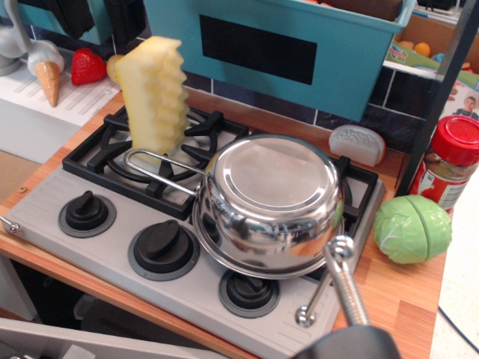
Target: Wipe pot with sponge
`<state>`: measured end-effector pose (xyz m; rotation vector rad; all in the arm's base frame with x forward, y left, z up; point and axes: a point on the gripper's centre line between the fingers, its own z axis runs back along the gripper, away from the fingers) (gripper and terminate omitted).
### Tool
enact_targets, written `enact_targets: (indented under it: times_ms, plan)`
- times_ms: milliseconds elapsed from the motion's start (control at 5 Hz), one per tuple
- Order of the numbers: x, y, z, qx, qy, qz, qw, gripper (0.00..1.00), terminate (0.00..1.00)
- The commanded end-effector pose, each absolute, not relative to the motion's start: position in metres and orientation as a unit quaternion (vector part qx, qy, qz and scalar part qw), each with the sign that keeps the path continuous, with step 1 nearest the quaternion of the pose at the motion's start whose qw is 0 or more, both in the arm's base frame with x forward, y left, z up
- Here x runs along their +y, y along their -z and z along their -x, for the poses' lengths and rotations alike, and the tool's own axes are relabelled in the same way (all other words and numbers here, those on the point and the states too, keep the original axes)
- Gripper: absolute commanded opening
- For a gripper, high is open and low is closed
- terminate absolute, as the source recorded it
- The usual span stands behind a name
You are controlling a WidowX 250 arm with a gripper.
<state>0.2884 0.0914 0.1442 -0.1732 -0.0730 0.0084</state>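
Observation:
The shiny steel pot lies bottom-up on the toy stove's right burners, its wire loop handle pointing left. The pale-yellow ridged sponge stands upright on the back-left burner, just behind the handle. My gripper is at the top-left edge of the view, above and behind the sponge and apart from it. Its two black fingers stand spread, with nothing between them. Most of the gripper is cut off by the frame's top edge.
The grey stove has black knobs along its front. A green cabbage toy and a red-lidded jar stand at the right. A teal bin hangs behind. A strawberry and an ice-cream cone lie at the back left. A metal rod crosses the foreground.

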Motion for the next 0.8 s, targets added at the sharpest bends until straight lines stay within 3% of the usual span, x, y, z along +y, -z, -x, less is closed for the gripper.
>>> enact_targets:
  times_ms: [0, 400, 600]
  plan:
    - [0.086, -0.131, -0.299, -0.044, 0.024, 0.086, 0.995, 1.0, 0.0]
    - [0.077, -0.12, -0.303, -0.052, -0.013, 0.141, 0.989, 1.0, 0.0]
    - [0.078, -0.112, -0.305, -0.054, -0.024, 0.136, 0.989, 1.0, 0.0]
